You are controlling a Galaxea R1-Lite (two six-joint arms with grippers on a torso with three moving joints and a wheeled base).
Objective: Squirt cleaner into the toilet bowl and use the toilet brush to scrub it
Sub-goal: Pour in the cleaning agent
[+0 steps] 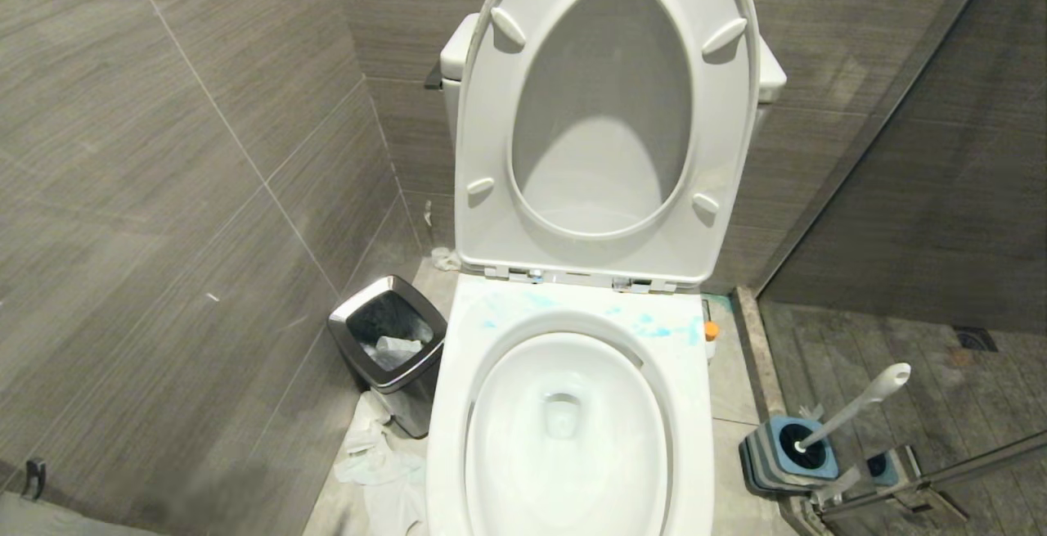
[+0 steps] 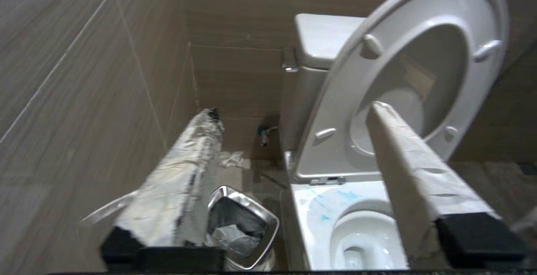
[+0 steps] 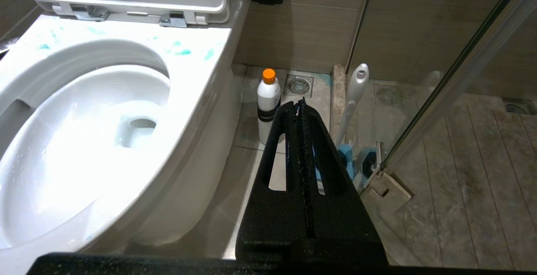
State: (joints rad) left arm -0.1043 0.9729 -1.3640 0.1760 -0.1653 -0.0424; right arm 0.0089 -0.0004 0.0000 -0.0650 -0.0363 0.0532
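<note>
Judging by blue smears on the white ceramic toilet bowl (image 3: 84, 140), you needed the slim white toilet brush (image 3: 354, 94) beyond the right gripper (image 3: 300, 103), jaws pressed together; left gripper (image 2: 293, 113) gaped empty.

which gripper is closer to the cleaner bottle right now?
Right. The right gripper hangs shut just in front of the bottle beside the toilet; the left gripper is over the trash bin side, opposite.

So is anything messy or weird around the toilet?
Yes. Blue smears streak the toilet bowl rim near the hinges, like cleaner that missed the bowl. Crumpled white paper also lies on the floor beside the trash bin.
</note>
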